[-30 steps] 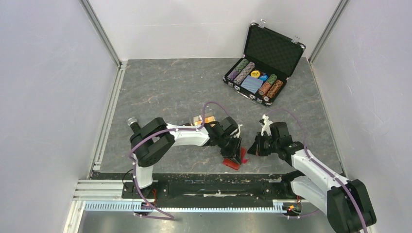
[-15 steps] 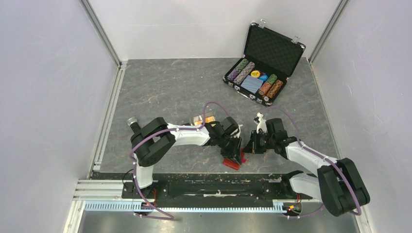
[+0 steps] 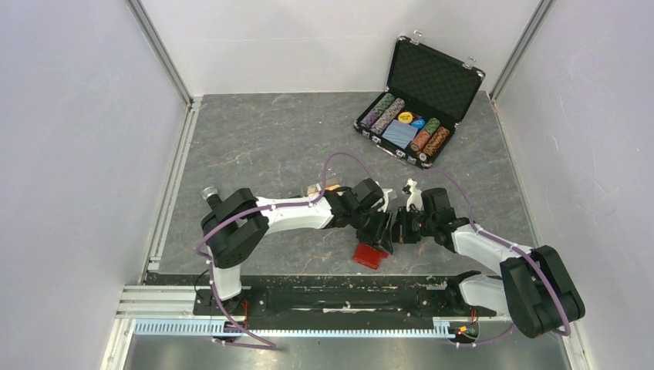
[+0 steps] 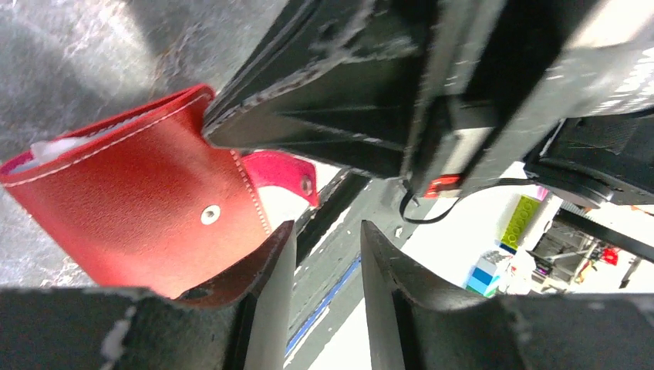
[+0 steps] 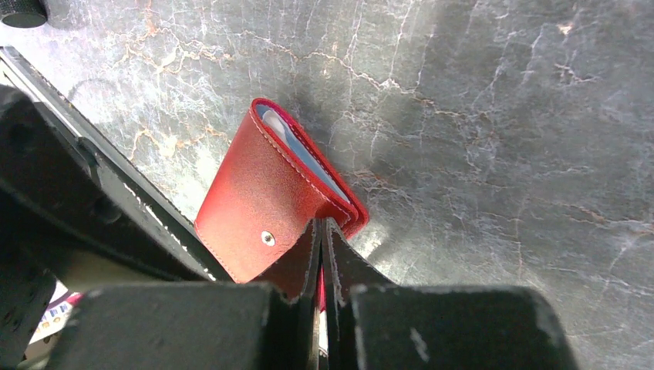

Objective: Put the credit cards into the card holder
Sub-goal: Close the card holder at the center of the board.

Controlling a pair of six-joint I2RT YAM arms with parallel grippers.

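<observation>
The red card holder (image 3: 368, 256) lies near the table's front edge, with its pale lining (image 5: 297, 150) showing at the open end. My right gripper (image 5: 320, 230) is shut on its red flap at the edge by the snap; it is also in the top view (image 3: 399, 230). My left gripper (image 4: 327, 235) is open and empty, its left finger against the holder's side (image 4: 139, 208); it is also in the top view (image 3: 382, 240). The snap tab (image 4: 287, 171) sticks out beside the right gripper. An orange credit card (image 3: 332, 187) shows behind the left arm; the other cards are hidden.
An open black chip case (image 3: 417, 99) with chips and a blue deck stands at the back right. A clear tray (image 3: 312, 190) lies under the left forearm. The black front rail (image 3: 339, 297) runs just in front of the holder. White walls enclose the table.
My right gripper moved left to the holder and is now closed on its flap. My left arm rose a little, its gripper opening wider. The holder stayed near the front edge.
</observation>
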